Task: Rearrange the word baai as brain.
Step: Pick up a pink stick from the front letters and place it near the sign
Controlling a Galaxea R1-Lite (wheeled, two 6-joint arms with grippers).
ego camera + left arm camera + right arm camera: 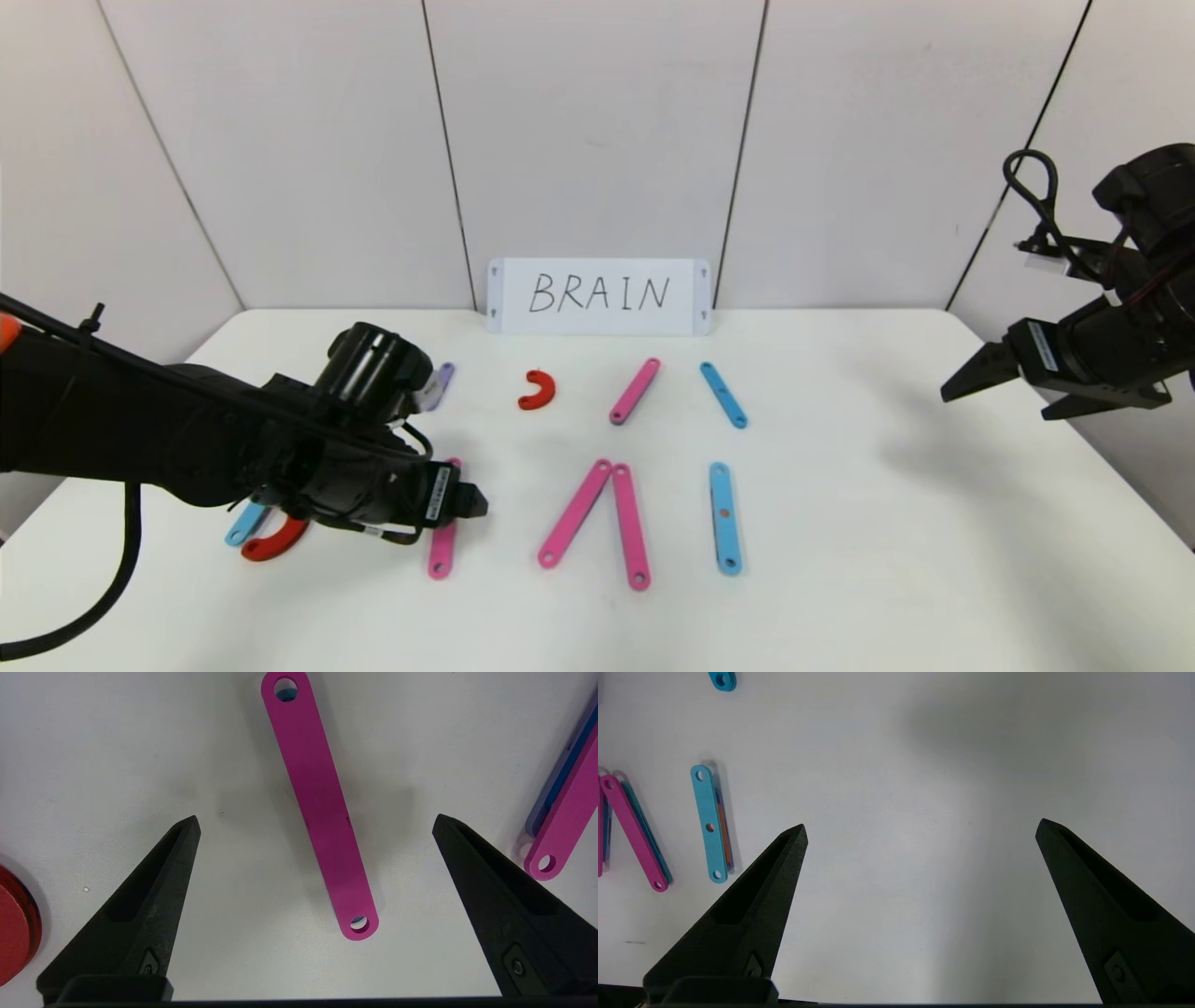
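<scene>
The word lies on the white table [840, 523] as loose flat pieces. My left gripper [457, 504] hangs open over a pink bar [441, 551], which lies flat between the spread fingers [316, 817] and touches neither. A red arc [275, 541] and a blue bar [245, 527] show beneath the left arm. Two pink bars [574, 513] [630, 527] form a peak, with a blue bar [724, 518] beside them. Farther back are a purple bar [445, 378], a small red arc [537, 390], a pink bar [635, 390] and a blue bar [724, 395]. My right gripper [994, 404] hovers open and holds nothing above the table's right side [922, 828].
A white card [599, 296] reading BRAIN leans against the back wall. White panels enclose the table on three sides. In the right wrist view a blue bar [710, 823] and a pink bar [633, 833] lie well off to one side of that gripper.
</scene>
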